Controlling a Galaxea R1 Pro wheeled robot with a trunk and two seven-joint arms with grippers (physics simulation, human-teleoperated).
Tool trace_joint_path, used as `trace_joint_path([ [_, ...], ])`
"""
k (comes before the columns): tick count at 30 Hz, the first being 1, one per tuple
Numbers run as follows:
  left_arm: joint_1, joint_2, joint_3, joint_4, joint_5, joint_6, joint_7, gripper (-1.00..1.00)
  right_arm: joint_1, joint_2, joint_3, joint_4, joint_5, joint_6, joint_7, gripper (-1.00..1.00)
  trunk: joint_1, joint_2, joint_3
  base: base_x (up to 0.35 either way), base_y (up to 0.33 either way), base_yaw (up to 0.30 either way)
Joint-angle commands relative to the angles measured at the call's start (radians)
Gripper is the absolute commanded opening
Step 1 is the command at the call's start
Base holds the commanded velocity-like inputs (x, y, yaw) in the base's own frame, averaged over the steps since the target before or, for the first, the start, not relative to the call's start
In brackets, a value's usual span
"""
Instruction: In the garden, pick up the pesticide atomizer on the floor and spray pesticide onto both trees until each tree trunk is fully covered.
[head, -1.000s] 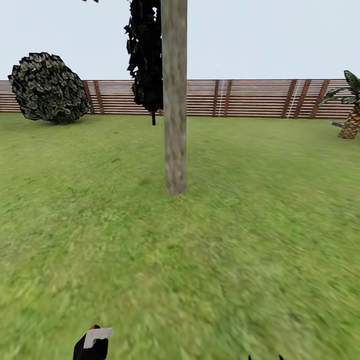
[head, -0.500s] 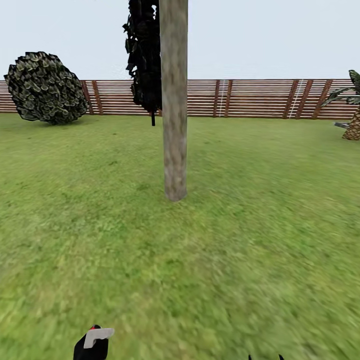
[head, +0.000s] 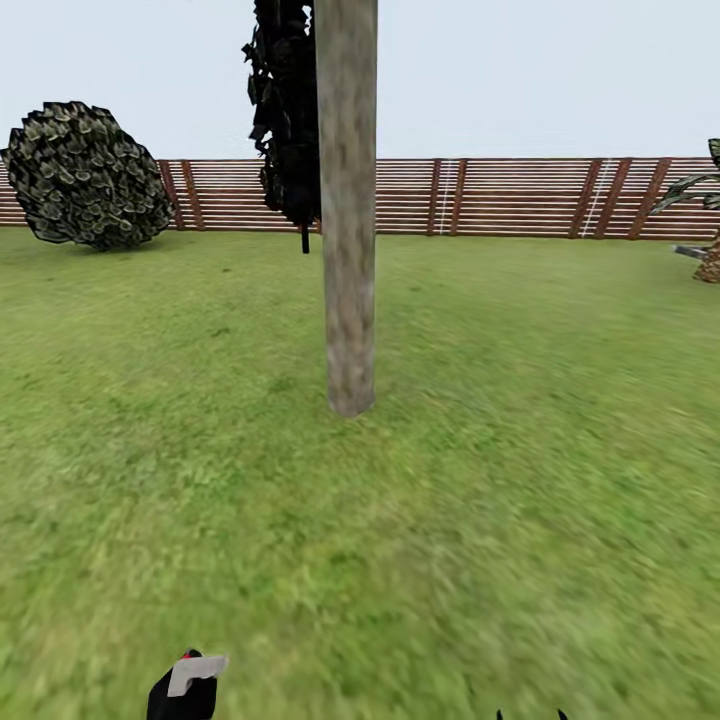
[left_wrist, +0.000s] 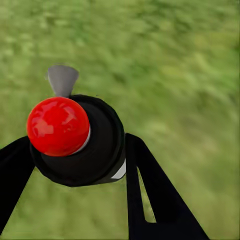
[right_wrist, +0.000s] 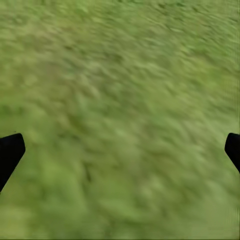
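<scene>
A mottled tan-grey tree trunk (head: 349, 220) is standing on blurred green lawn (head: 500, 450). Behind the trunk, a near-black cone tree (head: 287, 110) is showing against pale grey sky, before a brown slatted fence (head: 500, 196). Left of the trunk, a dark bush (head: 85, 175) is showing pale-speckled leaves. The pesticide atomizer (left_wrist: 82, 142) is showing a black cap, glossy red button and grey nozzle.
</scene>
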Motion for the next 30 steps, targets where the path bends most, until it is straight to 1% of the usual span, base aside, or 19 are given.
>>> trace_joint_path([
  [1, 0.000, 0.000, 0.000, 0.000, 0.000, 0.000, 0.000, -1.00, 0.000, 0.000, 0.000, 0.000, 0.000, 0.000, 0.000, 1.00, 0.000, 0.000, 0.000, 0.345, 0.000, 0.000],
  [30, 0.000, 0.003, 0.001, 0.000, -0.001, -0.001, -0.002, -1.00, 0.000, 0.000, -0.001, 0.000, -0.001, 0.000, 0.000, 1.00, 0.000, 0.000, 0.000, 0.345, 0.000, 0.007],
])
